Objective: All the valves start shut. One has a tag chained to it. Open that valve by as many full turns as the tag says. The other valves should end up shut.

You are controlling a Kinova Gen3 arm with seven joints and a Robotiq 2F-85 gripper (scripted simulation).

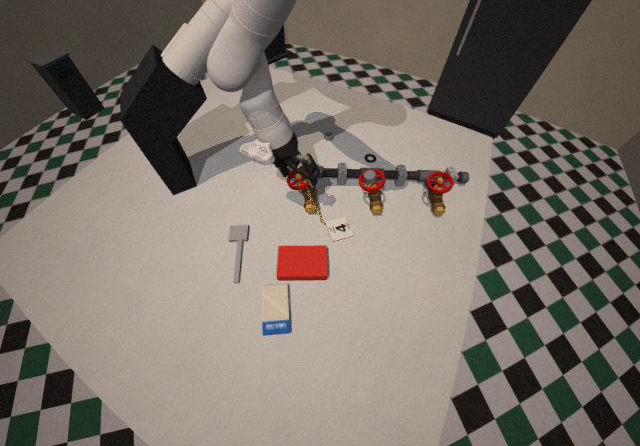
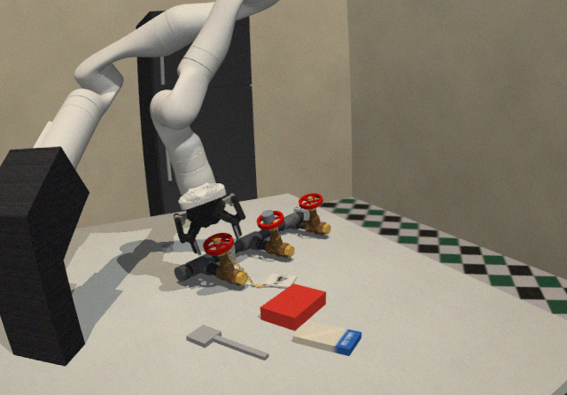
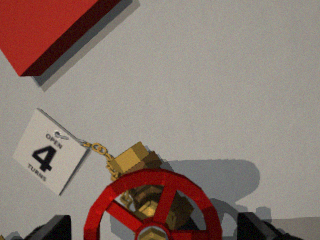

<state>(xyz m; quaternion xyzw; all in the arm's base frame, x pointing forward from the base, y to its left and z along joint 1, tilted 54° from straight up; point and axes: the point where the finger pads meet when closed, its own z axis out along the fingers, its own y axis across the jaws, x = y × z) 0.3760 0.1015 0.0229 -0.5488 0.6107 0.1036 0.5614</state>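
Three brass valves with red handwheels sit on a dark pipe. The left valve's handwheel [image 1: 300, 180] [image 2: 219, 244] [image 3: 152, 205] carries a gold chain [image 1: 321, 217] to a white tag [image 1: 341, 228] [image 3: 48, 151] that reads "OPEN 4 TURNS". The middle handwheel [image 1: 372, 178] [image 2: 270, 219] and the right handwheel [image 1: 438, 184] [image 2: 310, 202] carry no tag. My gripper [image 1: 299, 170] [image 2: 213, 239] is open just above the left handwheel, with a finger on each side of the rim and a gap to it. The fingertips show as dark shapes at the wrist view's lower corners.
A red block [image 1: 302, 262] [image 2: 292, 305] lies in front of the tag. A cream and blue box [image 1: 275, 309] and a grey paddle-shaped tool [image 1: 237, 251] lie nearer the front. A black block [image 1: 160, 115] stands at the left. A small black ring [image 1: 370, 161] lies behind the pipe.
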